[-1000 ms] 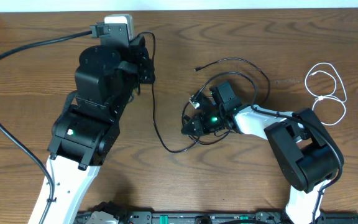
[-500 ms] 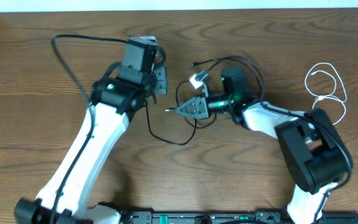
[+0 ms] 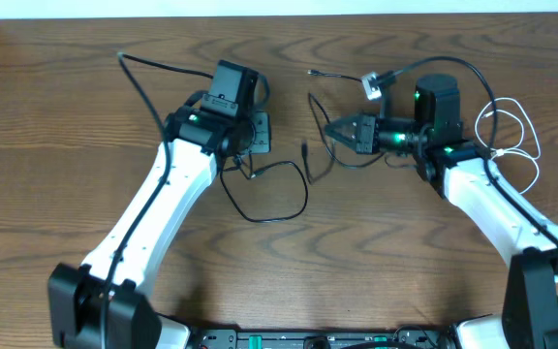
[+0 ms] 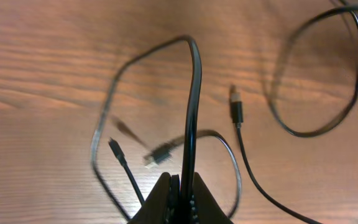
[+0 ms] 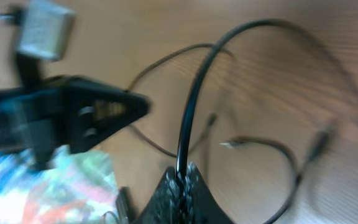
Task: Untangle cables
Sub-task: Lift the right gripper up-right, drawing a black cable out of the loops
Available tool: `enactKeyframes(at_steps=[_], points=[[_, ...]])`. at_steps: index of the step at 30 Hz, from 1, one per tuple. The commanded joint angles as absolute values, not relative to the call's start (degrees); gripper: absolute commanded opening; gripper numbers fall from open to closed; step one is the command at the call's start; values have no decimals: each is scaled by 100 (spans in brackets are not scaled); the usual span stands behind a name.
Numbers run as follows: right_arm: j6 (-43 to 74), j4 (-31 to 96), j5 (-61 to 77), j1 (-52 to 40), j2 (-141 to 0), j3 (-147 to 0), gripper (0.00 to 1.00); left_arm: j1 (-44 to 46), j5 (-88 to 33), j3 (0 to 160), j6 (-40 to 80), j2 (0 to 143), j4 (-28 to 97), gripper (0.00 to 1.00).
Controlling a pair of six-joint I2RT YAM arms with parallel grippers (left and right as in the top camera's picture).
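Two black cables lie spread across the table's middle in loose loops, with a plug end (image 3: 304, 151) near the centre. My left gripper (image 3: 255, 147) is shut on one of them; in the left wrist view the cord (image 4: 192, 93) rises from between the closed fingers (image 4: 182, 186) and arcs over to the left. My right gripper (image 3: 331, 129) points left and is shut on the other black cable (image 5: 188, 118). The white cable (image 3: 511, 145) lies coiled by itself at the far right, apart from both grippers.
Thick black wires fixed to the arms arch over the table at the upper left (image 3: 148, 66) and upper right (image 3: 453, 64). A second black plug end (image 3: 311, 73) lies near the far edge. A loose plug (image 4: 236, 107) rests on the wood just ahead of the left fingers.
My right gripper has swung up and to the right, away from the middle, pulling one black cable out of the tight bundle. The left gripper moved right and slightly nearer, holding on.
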State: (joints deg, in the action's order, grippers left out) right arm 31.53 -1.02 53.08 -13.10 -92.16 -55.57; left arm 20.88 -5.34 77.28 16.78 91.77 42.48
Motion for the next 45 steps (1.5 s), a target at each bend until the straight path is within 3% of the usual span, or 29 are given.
enactKeyframes(at_steps=[1, 10, 12, 14, 15, 17, 23, 24, 28, 36, 45], points=[[2418, 637, 3656, -1330, -9011, -5540, 1, 2086, -1188, 7730, 1774, 9511, 4281, 8], [1848, 1667, 2565, -1339, -8960, -5540, 1, 2086, -1461, 7730, 1791, 10289, 4268, 9], [1811, 1717, 2370, -1339, -8960, -5540, 1, 2086, -1461, 7730, 1789, 10372, 4287, 29], [1813, 1708, 2349, -1332, -8960, -5540, 1, 2084, -1457, 7730, 1787, 10390, 4300, 65], [1813, 1693, 2349, -1332, -8960, -5540, 1, 2084, -1455, 7730, 1785, 10390, 4298, 76], [1811, 1616, 2346, -1332, -8960, -5544, 1, 2049, -1431, 7749, 1723, 10385, 4278, 87], [1474, 1949, 2349, -1332, -8956, -5964, 1, 1660, -1461, 7835, 1662, 10291, 4300, 88], [1376, 2104, 2349, -1332, -8956, -6121, 1, 1584, -1461, 7835, 1662, 10265, 4300, 99], [1103, 2779, 2106, -1302, -8956, -6928, 1, 1332, -1457, 7832, 1660, 10232, 4307, 98], [792, 3861, 213, -1020, -8956, -8486, 1, 1245, -1435, 7828, 1658, 10232, 4303, 98], [-36, 3907, -2119, -676, -8956, -9286, 1, 1245, -1435, 7826, 1658, 10232, 4303, 98]])
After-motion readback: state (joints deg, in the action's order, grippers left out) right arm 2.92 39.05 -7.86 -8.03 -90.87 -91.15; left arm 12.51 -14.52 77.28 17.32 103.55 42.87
